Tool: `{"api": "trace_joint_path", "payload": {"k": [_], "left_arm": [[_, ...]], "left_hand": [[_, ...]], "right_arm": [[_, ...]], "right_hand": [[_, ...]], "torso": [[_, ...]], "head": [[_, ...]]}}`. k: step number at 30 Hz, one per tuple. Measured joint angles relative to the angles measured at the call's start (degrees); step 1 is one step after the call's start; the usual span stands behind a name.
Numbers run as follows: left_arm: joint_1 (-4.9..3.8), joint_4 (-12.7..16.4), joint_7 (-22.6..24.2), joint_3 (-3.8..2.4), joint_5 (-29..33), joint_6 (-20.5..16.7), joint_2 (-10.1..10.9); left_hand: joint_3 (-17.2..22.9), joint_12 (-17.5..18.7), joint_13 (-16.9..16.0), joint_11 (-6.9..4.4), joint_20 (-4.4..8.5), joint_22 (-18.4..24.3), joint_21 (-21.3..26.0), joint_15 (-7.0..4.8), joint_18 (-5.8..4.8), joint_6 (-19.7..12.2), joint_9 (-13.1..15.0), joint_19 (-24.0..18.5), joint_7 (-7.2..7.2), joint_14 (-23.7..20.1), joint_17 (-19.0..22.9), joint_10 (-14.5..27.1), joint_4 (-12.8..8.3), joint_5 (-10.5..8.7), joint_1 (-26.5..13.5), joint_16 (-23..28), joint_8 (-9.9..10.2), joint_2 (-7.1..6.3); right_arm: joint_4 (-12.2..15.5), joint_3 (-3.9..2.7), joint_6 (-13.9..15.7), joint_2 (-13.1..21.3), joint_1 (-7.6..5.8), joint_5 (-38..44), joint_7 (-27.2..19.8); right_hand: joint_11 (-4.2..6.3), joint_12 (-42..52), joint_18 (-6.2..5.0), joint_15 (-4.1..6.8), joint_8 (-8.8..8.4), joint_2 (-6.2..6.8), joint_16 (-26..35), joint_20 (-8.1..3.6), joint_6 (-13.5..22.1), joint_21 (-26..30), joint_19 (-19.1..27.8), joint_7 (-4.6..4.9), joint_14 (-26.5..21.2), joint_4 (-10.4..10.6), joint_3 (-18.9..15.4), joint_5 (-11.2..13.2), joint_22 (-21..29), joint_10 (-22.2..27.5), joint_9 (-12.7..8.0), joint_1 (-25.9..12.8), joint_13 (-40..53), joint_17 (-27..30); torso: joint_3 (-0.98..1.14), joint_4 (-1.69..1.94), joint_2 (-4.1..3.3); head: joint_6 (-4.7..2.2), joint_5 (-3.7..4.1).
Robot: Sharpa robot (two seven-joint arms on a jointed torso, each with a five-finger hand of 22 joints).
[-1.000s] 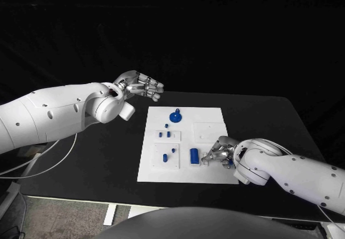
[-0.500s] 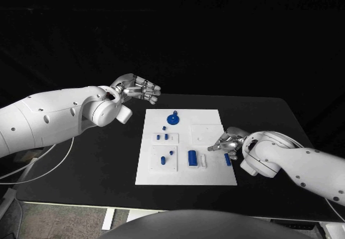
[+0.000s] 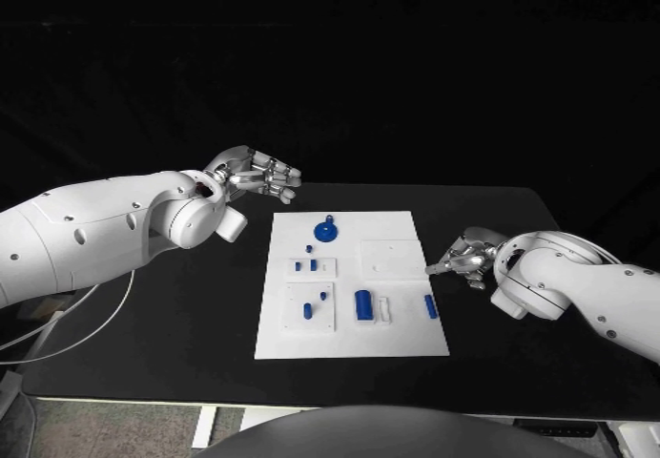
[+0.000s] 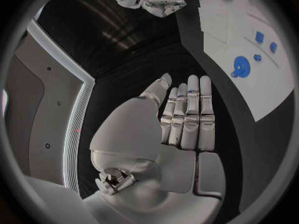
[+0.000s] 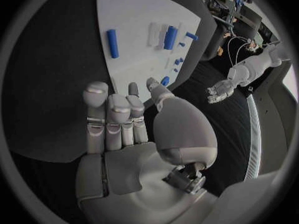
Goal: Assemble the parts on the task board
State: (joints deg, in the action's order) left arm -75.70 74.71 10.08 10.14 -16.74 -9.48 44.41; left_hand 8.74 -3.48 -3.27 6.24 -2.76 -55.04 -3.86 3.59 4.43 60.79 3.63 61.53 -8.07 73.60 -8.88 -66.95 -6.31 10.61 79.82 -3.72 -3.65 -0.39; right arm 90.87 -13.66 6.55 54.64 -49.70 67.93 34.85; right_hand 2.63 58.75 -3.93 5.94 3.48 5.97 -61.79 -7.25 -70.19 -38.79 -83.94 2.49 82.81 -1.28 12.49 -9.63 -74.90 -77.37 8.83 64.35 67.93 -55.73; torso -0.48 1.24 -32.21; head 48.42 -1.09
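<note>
**Both hands empty beside the board**

The task board (image 3: 352, 284) lies mid-table, with blue parts (image 3: 363, 304) on it. The left hand (image 3: 256, 173) hovers off its far left corner, fingers loosely apart. The right wrist view shows the right hand (image 5: 121, 122) extended, holding nothing, beside the board's right edge.
</note>
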Motion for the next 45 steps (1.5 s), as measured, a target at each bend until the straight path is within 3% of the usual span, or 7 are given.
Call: {"api": "trace_joint_path", "payload": {"k": [2, 10, 12, 15, 30, 40, 45], "left_arm": [[0.01, 0.0, 0.0, 0.02, 0.0, 0.0, 0.0], [0.04, -0.1, 0.0, 0.05, 0.0, 0.0, -0.1], [0.05, -0.1, 0.0, 0.05, 0.0, 0.0, -0.1], [0.06, -0.1, 0.0, 0.06, 0.0, 0.0, -0.1], [0.08, -0.1, 0.0, 0.1, 0.0, 0.1, -0.1], [0.09, -0.1, 0.0, 0.15, 0.0, 0.1, -0.1], [0.09, -0.1, -0.1, 0.17, 0.0, 0.1, -0.1]], "left_hand": [[0.0, 0.0, 0.0, 0.0, 0.0, 0.0, 0.0, 0.0, 0.0, 0.0, 0.0, 0.0, 0.0, 0.0, 0.0, 0.0, 0.0, 0.0, 0.0, 0.0, 0.0, 0.0], [0.0, 0.0, 0.0, 0.0, 0.0, 0.0, 0.0, 0.0, 0.0, 0.0, 0.0, 0.0, 0.0, 0.0, 0.0, 0.0, 0.0, 0.0, 0.0, 0.0, 0.0, 0.0], [0.1, 0.0, 0.0, 0.0, 0.0, 0.2, 0.0, 0.0, 0.0, 0.0, 0.0, 0.0, 0.0, 0.0, 0.0, 0.0, 0.2, 0.0, 0.0, 0.0, 0.0, 0.0], [0.0, 0.0, 0.0, 0.0, 0.0, 0.3, 0.0, 0.0, 0.0, 0.0, 0.0, 0.0, 0.0, 0.0, -0.1, 0.0, 0.3, 0.0, 0.0, 0.0, 0.0, 0.0], [0.0, 0.0, 0.0, 0.0, 0.0, 0.3, 0.0, 0.0, 0.0, 0.0, 0.0, 0.0, 0.0, 0.0, -0.1, 0.0, 0.3, 0.0, 0.0, 0.0, 0.0, 0.01], [0.0, 0.0, 0.0, 0.0, 0.0, 0.3, 0.0, 0.0, 0.0, 0.0, 0.0, 0.0, 0.0, 0.0, 0.0, 0.0, 0.3, 0.0, 0.0, 0.0, 0.0, 0.01], [0.0, 0.0, 0.0, 0.0, 0.0, 0.3, 0.0, 0.0, 0.0, 0.0, 0.0, 0.0, 0.0, 0.0, 0.0, 0.0, 0.3, 0.0, 0.0, 0.0, 0.0, 0.01]], "right_arm": [[-0.1, -0.04, -1.3, 0.1, 0.0, 0.8, 0.6], [-0.4, -0.13, -5.5, -0.1, 0.46, 4.5, 3.2], [-0.6, -0.03, -6.1, -0.5, 0.84, 5.2, 3.6], [-0.9, 0.11, -6.9, -1.1, 1.43, 6.1, 4.1], [-2.4, 1.14, -8.4, -2.8, 3.32, 8.9, 4.8], [-2.8, 1.91, -9.0, -3.0, 3.57, 9.7, 4.9], [-3.3, 2.07, -8.8, -3.5, 3.56, 9.9, 4.9]], "right_hand": [[-0.07, -0.1, 0.0, 0.0, 0.0, 0.88, 0.0, 0.0, 0.6, 0.4, 0.0, 0.05, 0.0, 1.4, 0.3, 1.0, 0.0, 0.1, -0.1, -0.1, -0.2, 0.0], [-0.28, -0.1, 0.0, 0.0, 0.0, 2.41, 0.0, 0.0, 1.9, 0.5, 0.0, 0.67, 0.0, 6.4, 1.4, 4.3, 0.0, 0.3, -1.6, -0.6, -0.4, 0.1], [-0.49, -0.1, 0.0, -0.13, 0.0, 3.63, 0.0, 0.21, 2.4, 0.7, -0.2, 0.81, 0.1, 8.3, 2.3, 6.0, 0.0, 0.5, -1.9, -1.2, -0.5, 0.1], [-0.49, -0.4, 0.0, -0.13, 0.0, 5.55, 0.0, 0.2, 2.4, 0.7, -0.2, 0.83, 0.1, 9.5, 4.9, 6.6, 0.0, 0.5, -2.2, -2.2, -0.5, 0.1], [-0.49, -0.4, 0.0, -0.13, 0.0, 5.88, 0.3, 0.2, 2.4, 0.7, -0.2, 0.83, 0.1, 8.1, 5.9, 6.6, 0.0, 0.5, -2.8, -2.6, -0.4, -0.2], [-0.49, -0.7, 0.0, -0.13, 0.0, 5.57, 0.3, 0.2, 2.3, 0.7, -0.2, 0.67, 0.1, 4.7, 7.5, 6.6, 0.0, 0.5, -3.0, -2.3, -0.3, -0.4], [-0.48, -0.7, 0.0, -0.13, 0.09, 4.56, 0.5, 0.2, 1.5, 0.7, -0.2, 0.37, 0.1, 3.5, 8.1, 6.6, 0.0, 0.5, -3.1, -1.2, -0.1, -0.5]], "torso": [[0.01, 0.03, -0.02], [0.0, 0.1, -0.06], [-0.02, 0.13, -0.06], [-0.03, 0.16, -0.06], [-0.07, 0.23, -0.07], [-0.07, 0.18, -0.05], [-0.07, 0.19, -0.04]], "head": [[0.01, 0.1], [0.16, 0.59], [0.2, 0.7], [0.3, 0.78], [0.66, 0.75], [0.76, 0.76], [0.76, 0.67]]}}
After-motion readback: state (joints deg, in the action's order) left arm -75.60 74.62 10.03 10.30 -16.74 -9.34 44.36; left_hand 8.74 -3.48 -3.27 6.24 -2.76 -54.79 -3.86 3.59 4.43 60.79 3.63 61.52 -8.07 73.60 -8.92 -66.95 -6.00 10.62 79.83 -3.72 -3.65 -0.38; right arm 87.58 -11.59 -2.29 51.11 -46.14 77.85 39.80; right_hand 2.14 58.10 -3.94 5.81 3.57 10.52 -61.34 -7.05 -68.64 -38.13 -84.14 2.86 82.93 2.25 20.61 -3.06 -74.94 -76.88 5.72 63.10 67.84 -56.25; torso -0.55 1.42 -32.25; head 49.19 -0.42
